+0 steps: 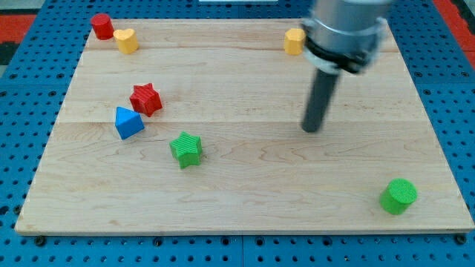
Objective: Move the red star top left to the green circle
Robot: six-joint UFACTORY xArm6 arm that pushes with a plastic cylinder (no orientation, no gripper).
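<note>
Currently the red star (pixel 146 99) sits toward the board's left edge, touching or nearly touching the blue block (pixel 128 122), with the green star (pixel 185 149) near below, while the green circle (pixel 398 196) waits far off at the bottom-right corner. My tip (pixel 312 129), a bare rod with no pincer to open or close, moves over mid-board, well apart from every block, so the push looks unstarted. No writing or label is visible.

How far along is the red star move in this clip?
Nothing looks done: the red star sits at the view's left beside the blue block, far from the green circle at bottom right. My tip moves over mid-board, touching no block. The whole push remains.
</note>
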